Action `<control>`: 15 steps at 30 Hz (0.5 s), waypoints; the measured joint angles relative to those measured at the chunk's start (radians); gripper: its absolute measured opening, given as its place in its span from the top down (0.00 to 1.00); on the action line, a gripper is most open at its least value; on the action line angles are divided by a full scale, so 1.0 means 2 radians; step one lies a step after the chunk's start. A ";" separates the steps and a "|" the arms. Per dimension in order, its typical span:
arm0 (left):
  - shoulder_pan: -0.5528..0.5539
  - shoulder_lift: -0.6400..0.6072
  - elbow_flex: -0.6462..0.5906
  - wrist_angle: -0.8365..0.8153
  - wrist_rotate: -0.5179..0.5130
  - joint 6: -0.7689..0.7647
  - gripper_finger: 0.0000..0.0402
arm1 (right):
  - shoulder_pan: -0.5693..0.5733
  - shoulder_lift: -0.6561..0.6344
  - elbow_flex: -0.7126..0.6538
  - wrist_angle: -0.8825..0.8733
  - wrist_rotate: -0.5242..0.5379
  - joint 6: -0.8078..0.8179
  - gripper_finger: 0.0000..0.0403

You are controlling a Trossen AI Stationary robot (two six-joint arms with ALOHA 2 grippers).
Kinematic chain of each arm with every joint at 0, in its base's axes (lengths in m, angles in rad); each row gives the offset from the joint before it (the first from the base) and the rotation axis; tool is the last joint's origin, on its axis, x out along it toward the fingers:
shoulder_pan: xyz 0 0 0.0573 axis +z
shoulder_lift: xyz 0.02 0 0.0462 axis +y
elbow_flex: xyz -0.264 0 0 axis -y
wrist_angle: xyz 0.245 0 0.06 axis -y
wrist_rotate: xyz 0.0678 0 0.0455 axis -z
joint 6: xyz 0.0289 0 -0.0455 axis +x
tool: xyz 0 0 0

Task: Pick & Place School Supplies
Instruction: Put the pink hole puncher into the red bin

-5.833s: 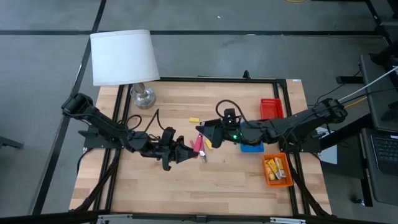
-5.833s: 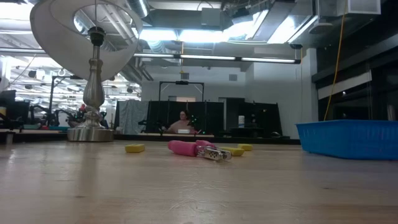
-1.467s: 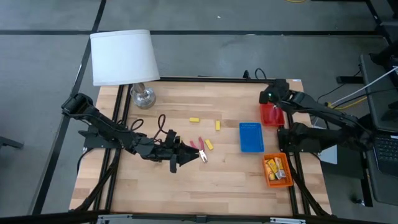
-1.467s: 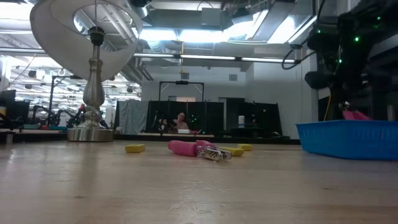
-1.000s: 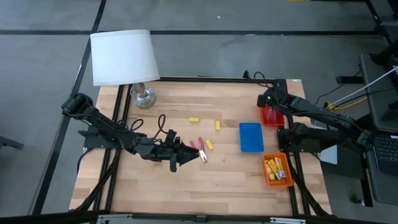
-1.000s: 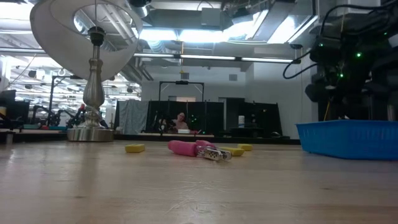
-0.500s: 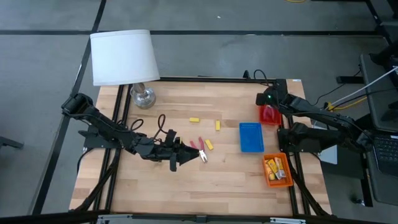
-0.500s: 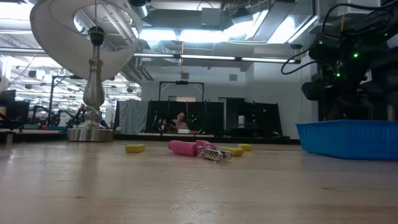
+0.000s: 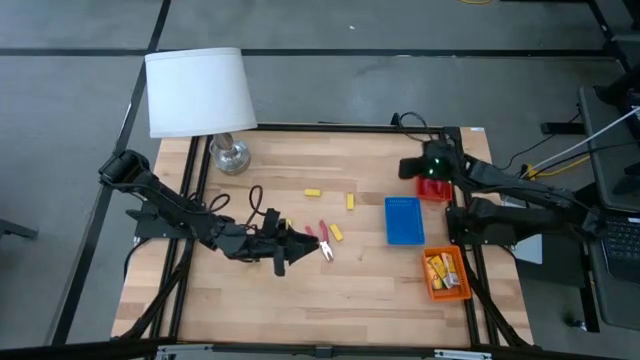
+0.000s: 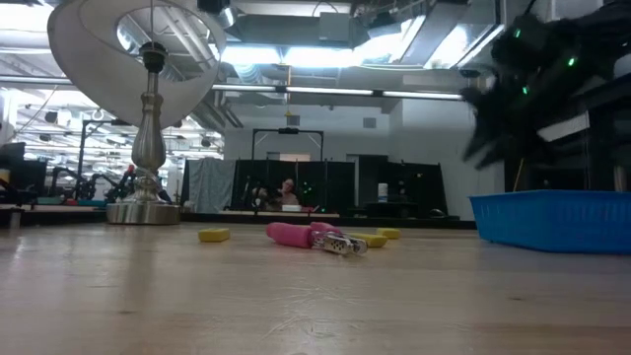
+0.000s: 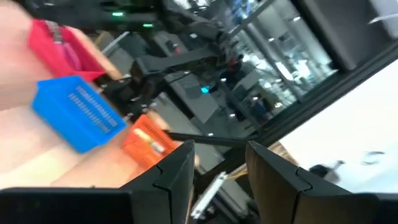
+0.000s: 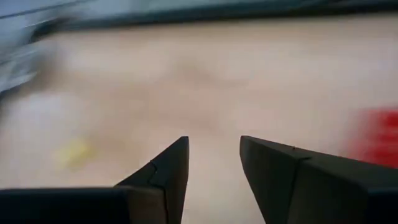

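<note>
Now | right gripper (image 9: 408, 168) parted, beside red tray (image 9: 436, 183) | left gripper (image 9: 300, 246) apparently empty

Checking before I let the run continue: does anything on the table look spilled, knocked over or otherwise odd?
Nothing stands out. The lamp stands upright; the red tray, blue tray and orange tray sit apart at the table's right. The red-handled tool and four yellow pieces lie loose mid-table, unsorted rather than spilled.
</note>
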 joint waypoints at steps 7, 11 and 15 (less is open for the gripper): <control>0.020 -0.002 0.000 -0.130 0.033 -0.050 0.65 | 0.177 -0.012 0.000 0.126 -0.100 0.086 0.65; 0.040 -0.003 0.029 -0.312 0.128 -0.028 0.65 | 0.267 -0.009 0.000 0.203 -0.050 0.136 0.65; 0.047 -0.003 0.079 -0.449 0.165 0.130 0.65 | 0.321 -0.009 0.000 0.236 0.016 0.143 0.65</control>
